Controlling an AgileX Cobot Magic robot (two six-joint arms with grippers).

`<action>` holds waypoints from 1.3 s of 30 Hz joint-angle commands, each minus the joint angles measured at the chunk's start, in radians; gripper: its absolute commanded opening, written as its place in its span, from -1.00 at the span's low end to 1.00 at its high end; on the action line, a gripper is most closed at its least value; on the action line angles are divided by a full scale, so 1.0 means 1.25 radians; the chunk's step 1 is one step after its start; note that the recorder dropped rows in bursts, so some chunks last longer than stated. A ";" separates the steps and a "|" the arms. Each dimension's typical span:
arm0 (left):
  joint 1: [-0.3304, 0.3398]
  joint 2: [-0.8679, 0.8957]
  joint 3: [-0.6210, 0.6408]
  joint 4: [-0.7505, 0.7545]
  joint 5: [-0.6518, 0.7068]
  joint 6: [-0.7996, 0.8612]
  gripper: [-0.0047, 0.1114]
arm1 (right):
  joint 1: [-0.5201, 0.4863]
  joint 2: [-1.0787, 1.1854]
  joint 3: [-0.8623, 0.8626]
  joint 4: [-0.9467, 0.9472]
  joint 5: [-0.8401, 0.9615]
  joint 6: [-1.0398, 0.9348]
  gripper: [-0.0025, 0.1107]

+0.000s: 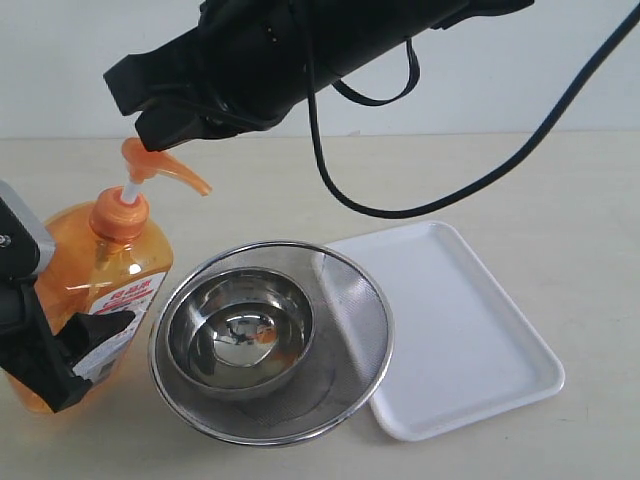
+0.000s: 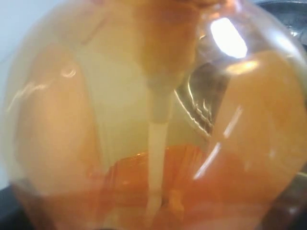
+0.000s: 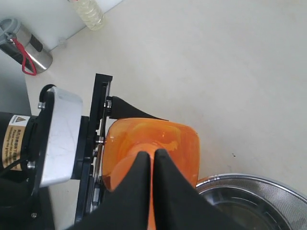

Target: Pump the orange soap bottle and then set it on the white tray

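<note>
A pale cream table (image 1: 560, 200) fills the scene, and its top is smooth and matte. At its far edge stands a plain white wall (image 1: 60, 40). The light is soft and even, with faint shadows.

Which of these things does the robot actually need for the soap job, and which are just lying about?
In the job: orange soap bottle; white tray; left tool, gripping the bottle; right tool, shut over the pump.
Lying about: mesh strainer; steel bowl inside it; metal flask.
</note>
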 commanded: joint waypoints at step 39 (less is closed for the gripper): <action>-0.003 -0.004 -0.005 -0.003 -0.043 -0.004 -0.84 | 0.049 0.098 0.009 -0.086 0.062 0.047 -0.96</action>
